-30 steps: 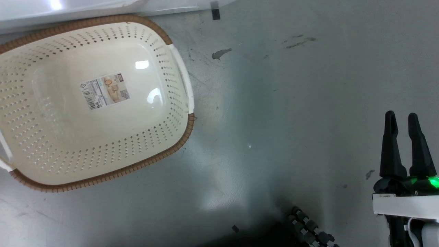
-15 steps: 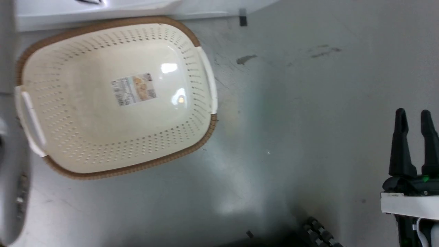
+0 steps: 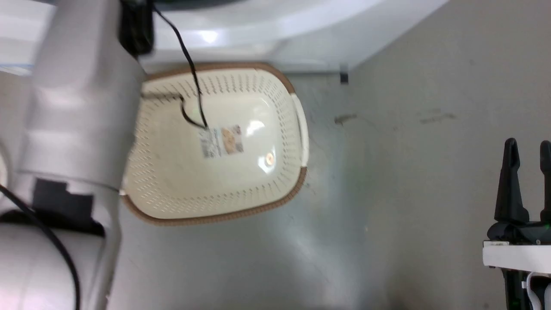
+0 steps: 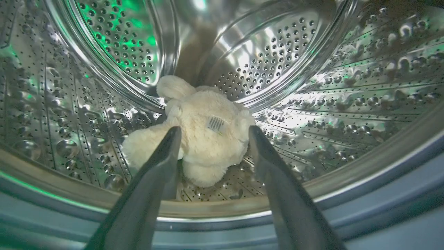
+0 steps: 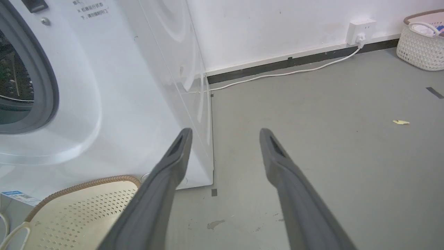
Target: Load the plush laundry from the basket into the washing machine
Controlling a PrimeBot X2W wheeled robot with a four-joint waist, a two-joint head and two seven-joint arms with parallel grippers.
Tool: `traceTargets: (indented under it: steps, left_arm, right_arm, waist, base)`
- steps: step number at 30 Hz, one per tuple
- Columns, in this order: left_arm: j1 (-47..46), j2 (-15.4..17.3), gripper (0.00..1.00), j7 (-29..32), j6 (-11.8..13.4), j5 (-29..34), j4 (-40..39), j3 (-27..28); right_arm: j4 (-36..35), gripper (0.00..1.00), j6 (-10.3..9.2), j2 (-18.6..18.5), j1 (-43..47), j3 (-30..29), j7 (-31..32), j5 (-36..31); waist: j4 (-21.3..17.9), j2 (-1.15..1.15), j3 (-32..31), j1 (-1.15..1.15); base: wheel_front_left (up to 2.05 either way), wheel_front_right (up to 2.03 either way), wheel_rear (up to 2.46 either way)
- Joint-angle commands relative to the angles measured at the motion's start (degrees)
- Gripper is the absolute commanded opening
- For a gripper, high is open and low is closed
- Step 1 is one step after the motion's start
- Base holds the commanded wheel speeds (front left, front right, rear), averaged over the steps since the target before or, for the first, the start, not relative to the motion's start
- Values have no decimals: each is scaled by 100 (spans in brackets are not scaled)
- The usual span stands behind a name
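Note:
The cream plush laundry [image 4: 204, 139] lies on the floor of the steel drum [image 4: 347, 86], its white tag facing up. My left gripper [image 4: 214, 133] is open just in front of it, its fingertips [image 4: 173, 135] spread to either side of the toy. The basket [image 3: 189, 221] sits on the floor in front of the washing machine [image 3: 258, 38], with just its label sticker inside. It also shows at the lower left of the right wrist view, basket [image 5: 86, 182] beside the washing machine [image 5: 121, 104]. My right gripper [image 3: 528, 172] [image 5: 225, 133] hangs open over bare floor.
My pale left forearm [image 3: 77, 107] and its black cable cross the basket's left side. A white woven basket [image 5: 419, 45] stands by the far wall, near a socket with a white cable [image 5: 360, 29]. A yellow scrap [image 5: 400, 122] lies on the grey floor.
The head camera has swung, so the basket now sits further right and the washer front shows more. My left forearm has come into the left of the picture. The right gripper stays open.

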Motion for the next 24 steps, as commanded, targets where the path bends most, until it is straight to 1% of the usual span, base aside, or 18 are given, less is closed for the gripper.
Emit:
traceTargets:
  steps: [1, 7, 15, 19, 24]
  left_arm:
    - [203, -58, 100, -28, -35, -15, -4, -9]
    - [1022, -250, 100, -31, -89, -24, -225, 2]
    - [2119, -389, 100, -32, -152, -44, -467, 33]
    - [2620, -373, 100, -32, -147, 49, -720, 33]
    - [3309, -260, 100, -32, -93, 202, -1050, 42]
  right_arm:
    - [45, 100, 3, -4, 9, -29, -25, -45]
    - [223, 100, 3, -4, 150, -10, -25, -147]
    - [447, 100, 3, -4, 425, 89, -25, -215]
    - [532, 100, 3, -4, 562, 166, -25, -193]
    - [660, 100, 3, -4, 738, 265, -25, -194]
  waist:
    - [234, 0, -379, 0]
    - [411, 0, -1003, 0]
    - [598, 0, -1867, 0]
    - [684, 0, -2208, 0]
    - [751, 0, -2662, 0]
  base:
    - [0, 0, 0]
    - [0, 0, 0]
    - [0, 0, 0]
    - [0, 0, 0]
    - [0, 0, 0]
